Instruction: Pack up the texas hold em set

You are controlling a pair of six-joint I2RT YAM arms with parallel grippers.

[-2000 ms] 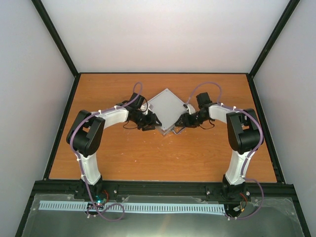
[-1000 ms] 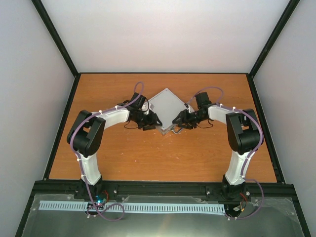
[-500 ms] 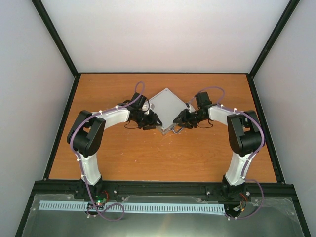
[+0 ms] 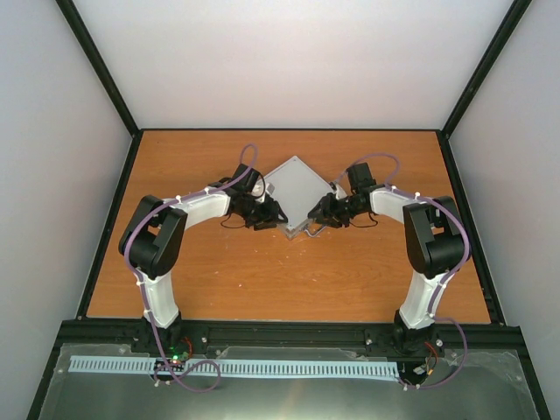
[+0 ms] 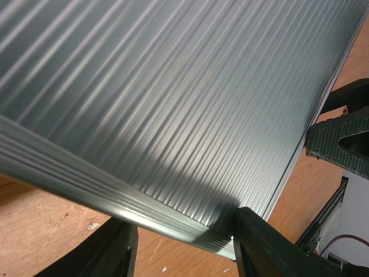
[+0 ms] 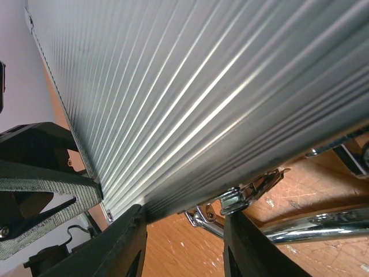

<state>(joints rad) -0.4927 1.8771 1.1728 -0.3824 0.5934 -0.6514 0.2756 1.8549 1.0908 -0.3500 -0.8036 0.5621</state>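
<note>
Top view: I see the closed square case mid-table, set diamond-wise, one corner toward the far wall. Left wrist: left gripper half-spread at its rim, grip unclear. Right wrist: right gripper half-spread astride a latch, grip unclear.

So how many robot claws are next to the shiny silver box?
2. The left gripper is at the silver case's near-left edge, and the right gripper is at its near-right edge, beside the latch. No more are in view.
</note>
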